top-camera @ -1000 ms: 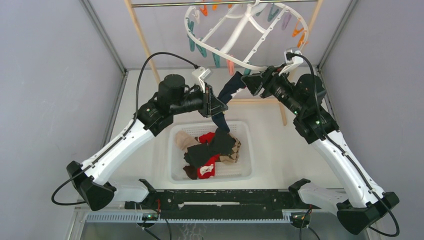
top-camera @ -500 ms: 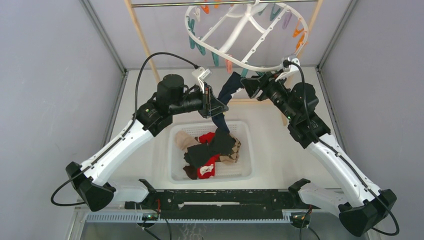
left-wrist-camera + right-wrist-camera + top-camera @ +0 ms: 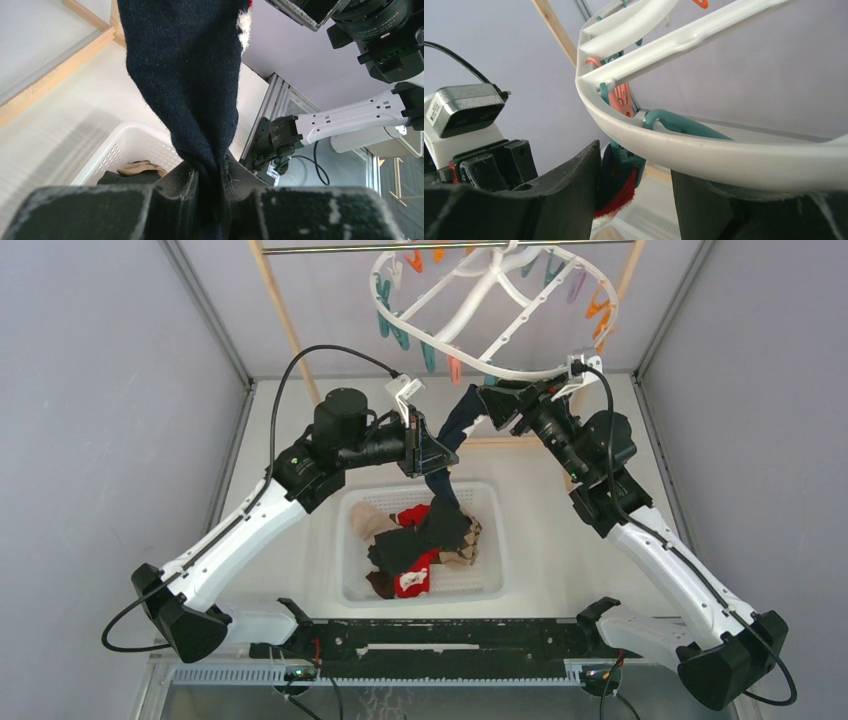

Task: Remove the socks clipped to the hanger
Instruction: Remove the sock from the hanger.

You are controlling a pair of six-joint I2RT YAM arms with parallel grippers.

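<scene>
The white oval hanger [image 3: 530, 368] hangs tilted from the rod at the back, with orange and teal clips along its rim. A navy sock [image 3: 462, 418] stretches from a teal clip [image 3: 629, 157] on the near rim down to my left gripper [image 3: 437, 453]. That gripper is shut on the sock's middle [image 3: 190, 75], and the toe end dangles over the basket. My right gripper [image 3: 634, 192] is open just under the hanger's rim [image 3: 704, 145]. The teal clip and the sock's red and white cuff [image 3: 624, 200] lie between its fingers [image 3: 564, 190].
A white perforated basket [image 3: 345, 580] below the arms holds several loose socks [image 3: 420, 540]. The wooden rack posts [image 3: 283, 320] and metal rod [image 3: 320, 248] stand at the back. Grey walls close in both sides. The left wrist's camera [image 3: 466, 107] is close beside the right gripper.
My right gripper has turned slightly at the teal clip holding the navy sock, and the hanger has swung slightly. The left gripper has kept its hold and place.
</scene>
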